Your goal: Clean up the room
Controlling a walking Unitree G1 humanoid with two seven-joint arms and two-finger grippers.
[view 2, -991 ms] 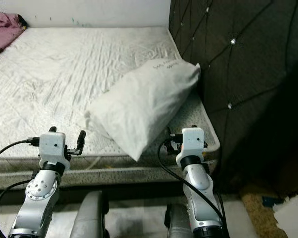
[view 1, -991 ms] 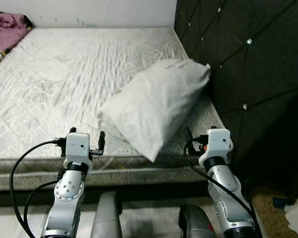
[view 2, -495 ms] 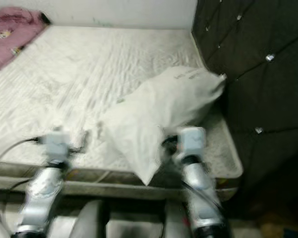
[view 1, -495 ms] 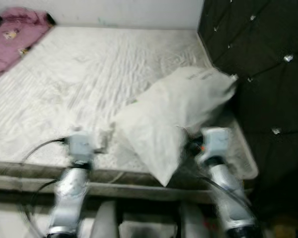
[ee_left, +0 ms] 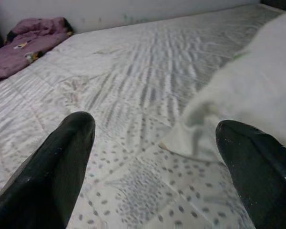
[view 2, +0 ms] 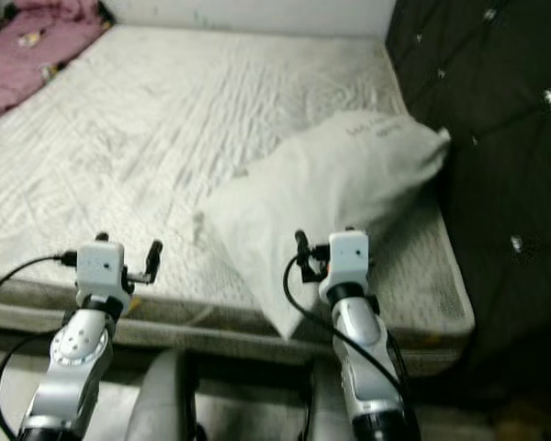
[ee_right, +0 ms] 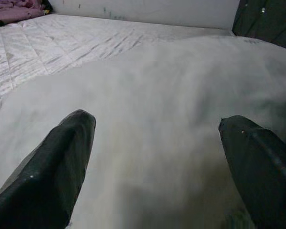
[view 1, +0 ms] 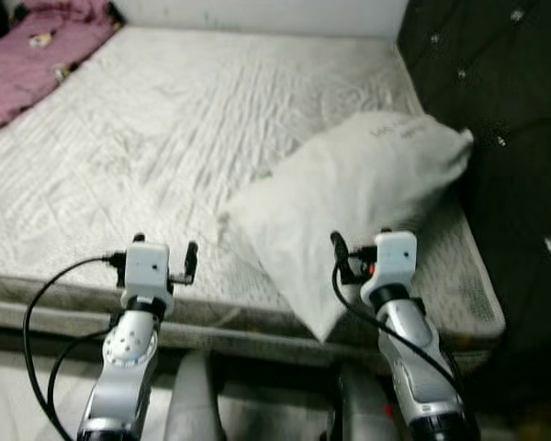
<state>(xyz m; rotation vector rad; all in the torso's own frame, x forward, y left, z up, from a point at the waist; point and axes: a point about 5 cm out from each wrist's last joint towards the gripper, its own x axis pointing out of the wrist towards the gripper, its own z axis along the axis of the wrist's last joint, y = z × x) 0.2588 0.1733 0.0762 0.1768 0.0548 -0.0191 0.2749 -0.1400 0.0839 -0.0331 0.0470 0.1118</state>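
Right gripper (view 2: 323,244): hovering at the bed's near edge with fingers spread wide, holding nothing, pointing straight at the pillow.
Left gripper (view 1: 163,253): reaching over the bed's near edge, fingers spread wide, gripping nothing.
Pillow (view 1: 358,197): lying tilted on the bed just ahead of the right gripper, its near corner hanging over the mattress edge beside that gripper; ahead and to the right of the left gripper.
Bed (view 1: 165,138): stretching away in front of both grippers, sheet wrinkled.
Headboard (view 2: 496,110): dark, tufted, standing to the right of the right gripper, behind the pillow.
Blanket (view 1: 37,55): purple, lying far ahead and left of the left gripper.
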